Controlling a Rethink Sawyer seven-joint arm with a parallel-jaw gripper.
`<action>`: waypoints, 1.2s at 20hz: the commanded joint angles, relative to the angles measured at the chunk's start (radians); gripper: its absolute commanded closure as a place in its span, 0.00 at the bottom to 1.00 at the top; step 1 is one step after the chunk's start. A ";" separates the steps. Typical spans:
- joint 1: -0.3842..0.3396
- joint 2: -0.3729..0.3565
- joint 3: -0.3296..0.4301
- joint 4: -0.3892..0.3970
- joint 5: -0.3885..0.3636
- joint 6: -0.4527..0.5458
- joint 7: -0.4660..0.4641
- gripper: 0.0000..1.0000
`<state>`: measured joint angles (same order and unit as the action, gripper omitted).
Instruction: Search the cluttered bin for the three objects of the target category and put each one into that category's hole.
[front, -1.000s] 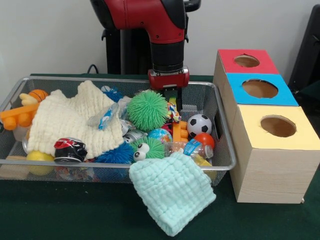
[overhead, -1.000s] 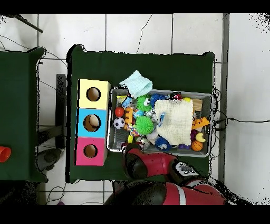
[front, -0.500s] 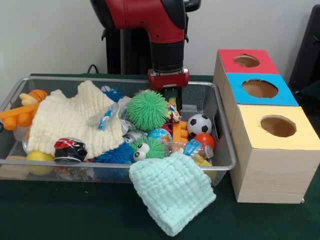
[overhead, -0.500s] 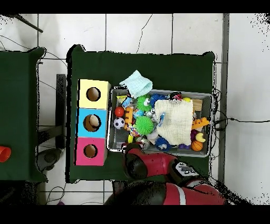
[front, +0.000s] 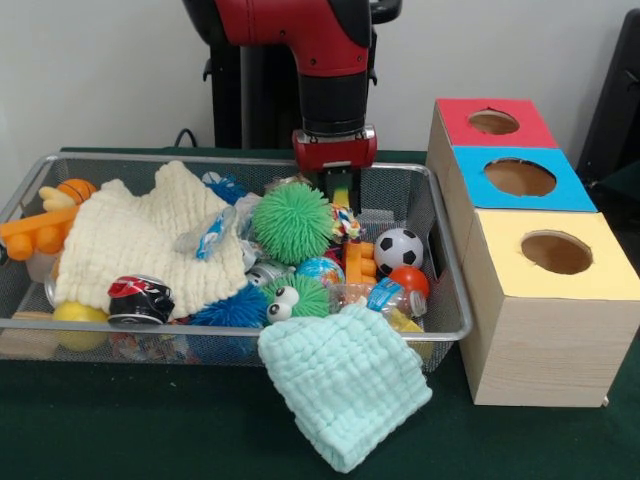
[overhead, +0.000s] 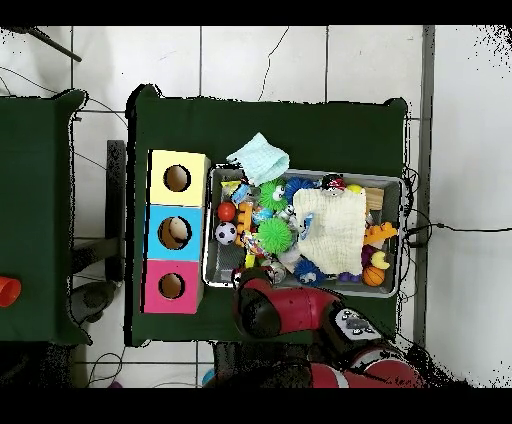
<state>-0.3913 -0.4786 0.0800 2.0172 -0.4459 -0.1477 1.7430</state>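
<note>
My gripper (front: 340, 190) hangs at the back of the wire mesh bin (front: 150, 327), just right of a big green spiky ball (front: 291, 222) and above a coloured rope toy (front: 347, 224). Something yellowish shows at its tip, and I cannot make out its state. Below it lie a soccer ball (front: 398, 250), a red ball (front: 409, 280), a globe ball (front: 320, 270), a green ball with eyes (front: 297, 297) and a blue spiky ball (front: 232, 310). At the right stands a box with a red hole (front: 493, 122), a blue hole (front: 520, 177) and a yellow hole (front: 556, 252). In the overhead view the arm (overhead: 285, 312) covers the gripper.
A cream cloth (front: 140, 240) covers the bin's left half. A mint cloth (front: 345, 380) hangs over the front rim. A crushed can (front: 140, 300), an orange toy (front: 35, 232), a small basketball (front: 76, 189) and a plastic bottle (front: 375, 296) also lie inside. The box (overhead: 177, 232) touches the bin (overhead: 392, 181).
The gripper has risen a little and shifted slightly left. The green spiky ball has moved slightly left beside it.
</note>
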 joint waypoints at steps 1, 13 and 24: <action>-0.006 -0.091 0.046 -0.034 0.011 0.117 0.087 1.00; -0.009 -0.149 0.066 -0.015 0.024 0.175 0.101 1.00; -0.011 -0.136 0.059 -0.016 0.009 0.123 0.116 0.00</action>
<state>-0.3910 -0.6138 0.0808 2.0193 -0.4465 -0.0656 1.7430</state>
